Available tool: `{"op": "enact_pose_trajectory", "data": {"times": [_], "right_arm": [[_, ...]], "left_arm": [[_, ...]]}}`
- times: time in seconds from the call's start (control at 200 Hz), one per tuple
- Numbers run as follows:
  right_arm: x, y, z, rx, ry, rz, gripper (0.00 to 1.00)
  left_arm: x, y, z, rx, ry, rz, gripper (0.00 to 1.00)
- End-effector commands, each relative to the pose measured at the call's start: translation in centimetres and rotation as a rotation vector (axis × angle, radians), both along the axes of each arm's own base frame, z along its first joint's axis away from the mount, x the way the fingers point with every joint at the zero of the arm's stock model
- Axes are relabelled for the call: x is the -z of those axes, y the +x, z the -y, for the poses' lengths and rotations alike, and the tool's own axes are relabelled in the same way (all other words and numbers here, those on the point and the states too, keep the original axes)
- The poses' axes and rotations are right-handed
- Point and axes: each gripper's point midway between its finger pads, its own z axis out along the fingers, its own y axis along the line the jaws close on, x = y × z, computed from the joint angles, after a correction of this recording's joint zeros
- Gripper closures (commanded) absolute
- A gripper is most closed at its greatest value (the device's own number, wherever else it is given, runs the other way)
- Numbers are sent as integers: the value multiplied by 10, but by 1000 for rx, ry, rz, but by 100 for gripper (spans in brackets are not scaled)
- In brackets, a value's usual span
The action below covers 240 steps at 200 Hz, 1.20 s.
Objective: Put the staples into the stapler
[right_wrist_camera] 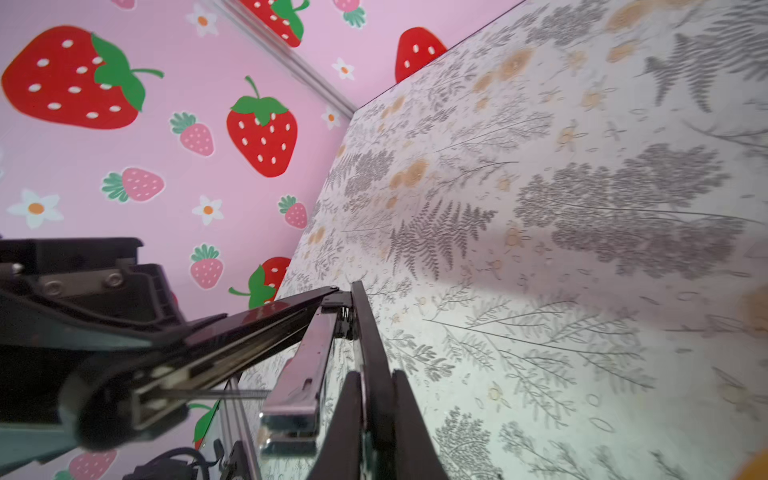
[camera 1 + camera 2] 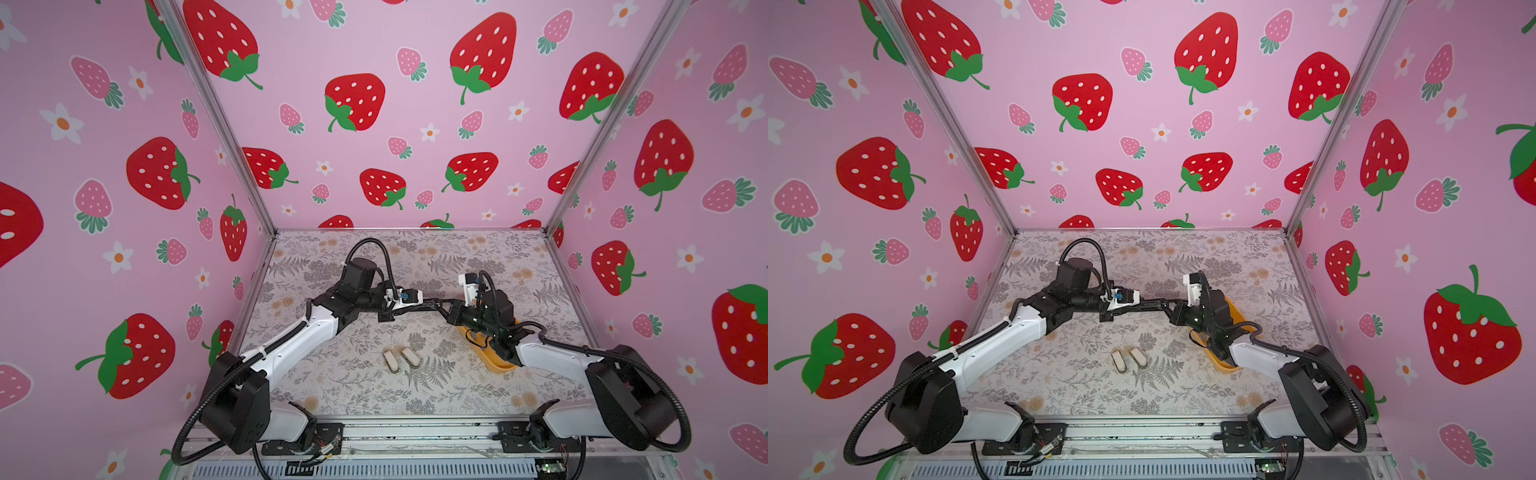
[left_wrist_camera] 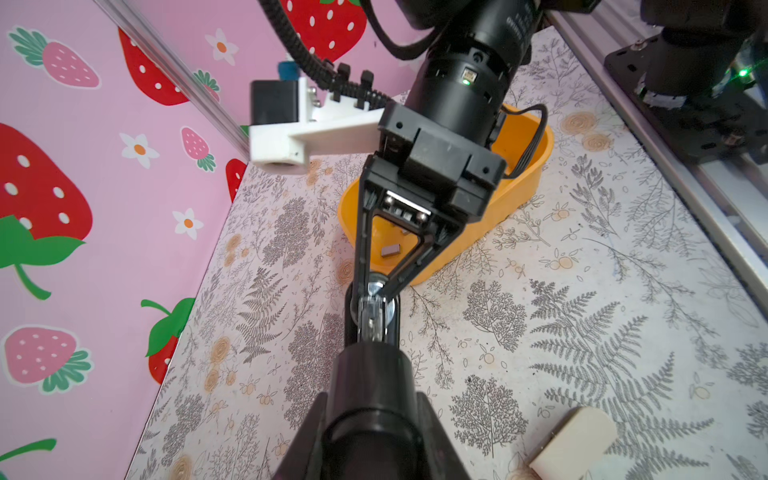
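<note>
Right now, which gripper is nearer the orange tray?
Right. The right gripper pinches the stapler just off the orange tray, its wrist over the tray; the left gripper grips the stapler's other end, farther from it.

Two small beige blocks [image 2: 391, 360] [image 2: 1119, 360] are lying just beside each other near the middle of the table, both angled a little. One beige block [image 3: 573, 440] is showing at the edge of the left wrist view. Off to their right an orange tray [image 2: 500, 365] [image 2: 1225, 365] [image 3: 536, 166] is sitting flat, only partly showing, with a rounded rim. A table cover [image 2: 353, 386] printed with grey ferns and tan blossoms is stretching across the whole surface. Pink walls [image 2: 374, 50] covered in red strawberries and white flowers are closing in three sides. Silver frame posts [image 2: 222, 124] are running up the back corners, and a metal rail [image 2: 415, 432] is running along the front edge.
</note>
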Motion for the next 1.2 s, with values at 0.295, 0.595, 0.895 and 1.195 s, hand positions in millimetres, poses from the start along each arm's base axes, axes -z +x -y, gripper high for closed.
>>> {"op": "enact_pose_trajectory", "data": {"times": [0.295,0.595,0.895,1.195], "right_arm": [[50,23,41,187,-214,-80,89],[16,31,41,176,-254,43,62],[-30,27,48,178,-245,229,34],[-100,-41,33,32,-30,760,23]], "left_arm": [[-60,-29,14,167,-131,85,100],[-39,-31,14,158,16,53,100],[-27,-44,9,244,85,22,100],[-18,-62,1,327,150,-56,100]]}}
